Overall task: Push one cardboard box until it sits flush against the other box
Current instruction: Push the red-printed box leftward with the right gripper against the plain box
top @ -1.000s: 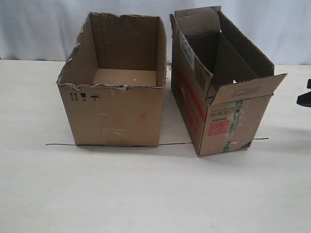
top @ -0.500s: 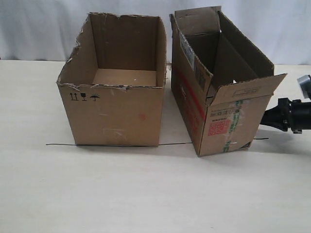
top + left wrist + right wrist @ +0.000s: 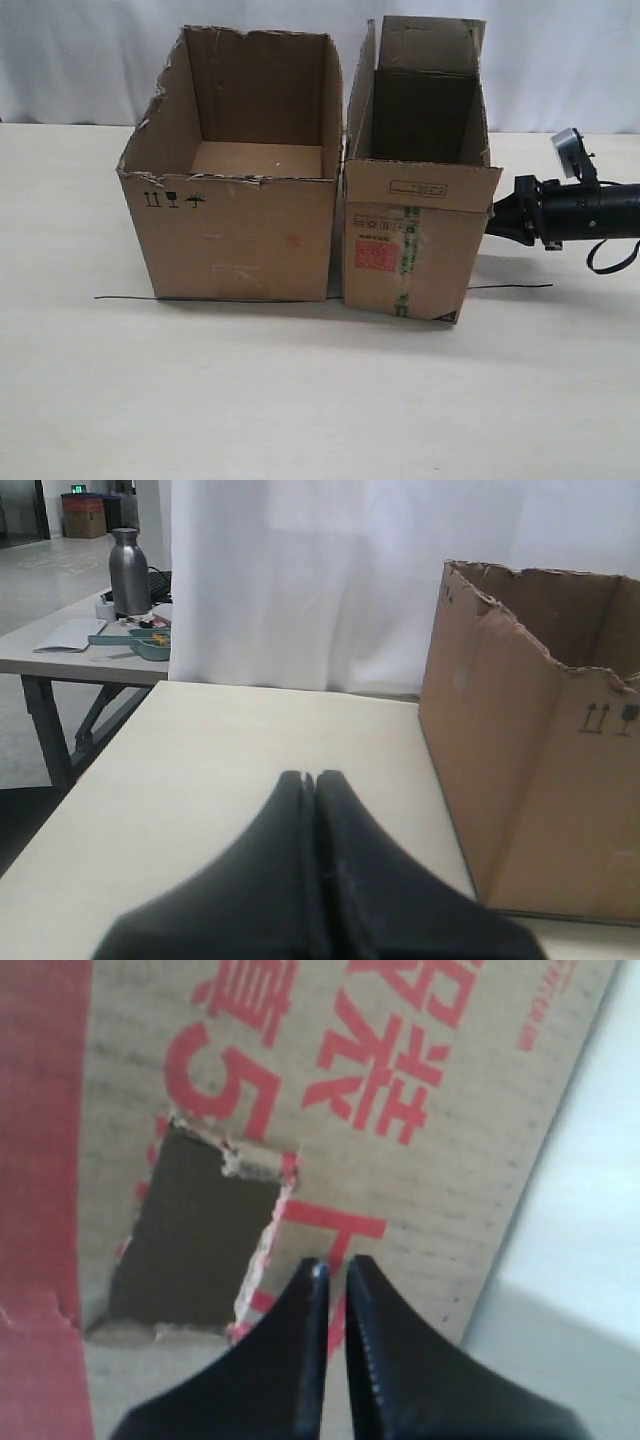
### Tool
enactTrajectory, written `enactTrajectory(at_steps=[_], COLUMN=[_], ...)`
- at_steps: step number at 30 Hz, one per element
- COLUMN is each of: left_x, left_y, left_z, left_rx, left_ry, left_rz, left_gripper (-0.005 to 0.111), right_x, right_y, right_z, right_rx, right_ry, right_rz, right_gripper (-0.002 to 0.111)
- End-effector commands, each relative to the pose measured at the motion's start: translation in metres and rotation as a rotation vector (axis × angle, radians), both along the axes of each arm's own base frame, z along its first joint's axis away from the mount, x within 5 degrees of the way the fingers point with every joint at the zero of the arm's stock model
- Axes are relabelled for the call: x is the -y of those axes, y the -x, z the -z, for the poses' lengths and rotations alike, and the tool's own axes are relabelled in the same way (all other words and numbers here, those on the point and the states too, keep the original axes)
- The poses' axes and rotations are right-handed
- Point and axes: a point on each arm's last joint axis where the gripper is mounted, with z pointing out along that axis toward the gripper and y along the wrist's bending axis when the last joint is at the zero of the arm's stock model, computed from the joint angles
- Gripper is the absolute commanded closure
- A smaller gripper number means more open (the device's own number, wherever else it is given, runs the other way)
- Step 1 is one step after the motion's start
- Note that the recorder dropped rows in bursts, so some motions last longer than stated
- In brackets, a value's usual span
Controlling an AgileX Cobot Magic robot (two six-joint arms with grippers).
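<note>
Right gripper (image 3: 333,1264), nearly closed and empty, seems to touch the cardboard box (image 3: 420,250) ahead; the other box (image 3: 240,240) stands just beyond.

Matt brown cardboard box (image 3: 415,255), rough-torn cardboard other box (image 3: 240,235), smooth pale table (image 3: 300,400)

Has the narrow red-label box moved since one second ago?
Yes. The cardboard box turned square and slid left, toward the other box, which stayed put.

The cardboard box (image 3: 410,250) hides the right gripper (image 3: 492,222) at its tip; close up, the box's red print (image 3: 400,1060) is blurred and cropped at the top and left.
</note>
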Motion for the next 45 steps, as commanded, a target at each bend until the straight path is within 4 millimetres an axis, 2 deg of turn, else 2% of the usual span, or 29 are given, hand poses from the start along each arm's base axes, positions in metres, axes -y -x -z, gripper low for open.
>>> enactTrajectory(at_steps=[1,5,12,17,21,25,45], left_x=[0.0,0.0,0.0,0.0,0.0,0.0,0.001], left_y=[0.0,0.0,0.0,0.0,0.0,0.0,0.0], left_z=[0.001,0.001,0.0,0.0,0.0,0.0,0.001], left_rx=[0.003,0.003,0.009,0.009,0.009,0.009,0.003], left_ry=[0.002,0.002,-0.002,-0.002,-0.002,-0.002,0.006], left_rz=[0.008,0.008,0.008,0.008,0.008,0.008,0.008], left_gripper=[0.107,0.107,0.107,0.107,0.107,0.107,0.107], right_x=[0.0,0.002,-0.001,-0.004,-0.015,-0.037,-0.036], right_y=[-0.003,-0.007,-0.006,-0.009,-0.015,-0.028,-0.032], right_z=[0.0,0.0,0.018,0.022,0.018,0.006,0.007], right_rx=[0.004,0.014,-0.019,-0.01,0.024,0.045,0.06], right_ry=[0.003,0.014,-0.072,-0.096,-0.099,-0.097,-0.06], right_rz=[0.021,0.059,0.058,0.079,0.061,0.033,0.053], right_gripper=[0.103,0.103,0.103,0.103,0.103,0.103,0.103])
